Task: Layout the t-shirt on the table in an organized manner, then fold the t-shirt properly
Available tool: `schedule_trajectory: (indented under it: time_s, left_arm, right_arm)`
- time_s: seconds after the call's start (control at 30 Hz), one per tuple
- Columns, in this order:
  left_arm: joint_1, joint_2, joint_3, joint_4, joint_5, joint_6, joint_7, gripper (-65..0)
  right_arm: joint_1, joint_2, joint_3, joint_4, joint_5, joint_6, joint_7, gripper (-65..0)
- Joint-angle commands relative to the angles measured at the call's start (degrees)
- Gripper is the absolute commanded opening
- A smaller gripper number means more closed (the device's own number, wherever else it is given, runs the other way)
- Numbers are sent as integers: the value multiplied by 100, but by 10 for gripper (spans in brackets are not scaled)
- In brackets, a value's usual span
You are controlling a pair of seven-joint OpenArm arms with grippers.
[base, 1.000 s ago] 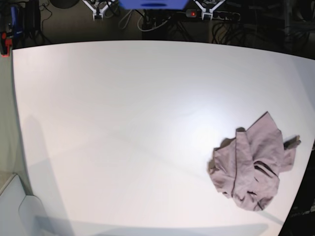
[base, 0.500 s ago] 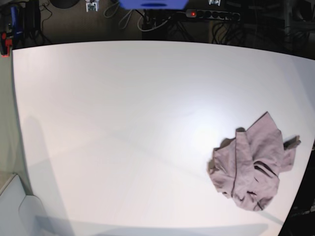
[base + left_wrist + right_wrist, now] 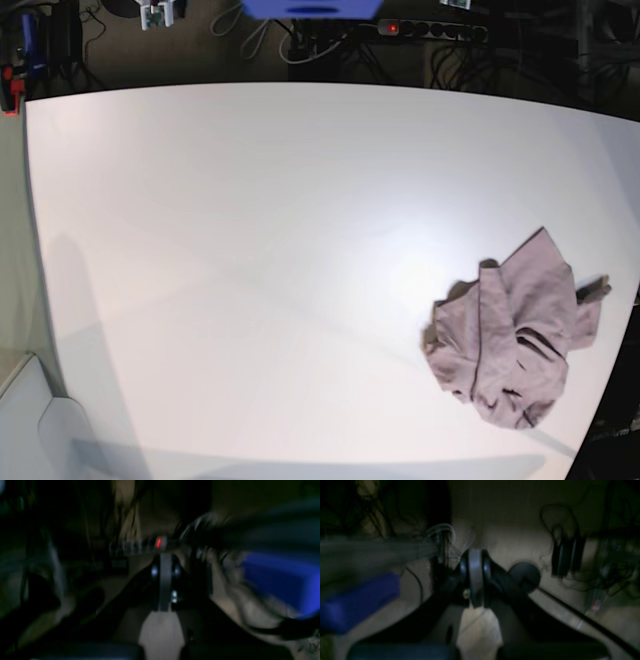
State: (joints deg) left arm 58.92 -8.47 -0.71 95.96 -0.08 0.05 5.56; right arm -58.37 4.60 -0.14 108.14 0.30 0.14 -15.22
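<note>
While one t-shirt (image 3: 515, 340) lies crumpled in a heap on the single white worktop (image 3: 250, 250), near its right near edge, both arms stay off the far edge. Two grippers show, one per wrist view: the left gripper (image 3: 165, 580) and the right gripper (image 3: 475, 580), each with jaws pressed together and holding nothing, over a dark floor with cables. One blue box (image 3: 310, 8) and one power strip (image 3: 430, 30) sit beyond the far edge. The shirt lies well apart from both pairs of jaws.
</note>
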Motion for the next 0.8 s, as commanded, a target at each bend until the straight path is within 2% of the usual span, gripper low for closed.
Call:
schedule_trajectory:
  time_s: [0.0,0.07,0.2,0.37,0.43,0.63,0.77]
  left_arm:
    - [284,-37,-12,386,3,17,28,-649]
    - [504,-45,-12,984,3,17,222,-649]
    - [759,-10,-338,1898,-6,17,424,-649]
    - [610,16,-874,1995,-93,17,389,-649]
    - [495,16,-1111,2004,-463,-19,389,-649]
    - [275,-212,-2043,2004,-2212,-36,442,-649]
    - [205,-327,-2483,1995,-2669,-36,442,-649]
  right_arm:
    - [-198,54,27,417,1,17,-12,-650]
    - [-321,133,1,865,1,17,-179,-650]
    - [-137,133,-25,918,1,17,-21,-650]
    - [303,125,-280,936,1,17,270,-650]
    - [505,116,-421,936,1,17,428,-650]
    - [1375,151,-1353,936,1,17,911,-650]
    - [2079,142,-2047,918,1,17,885,-650]
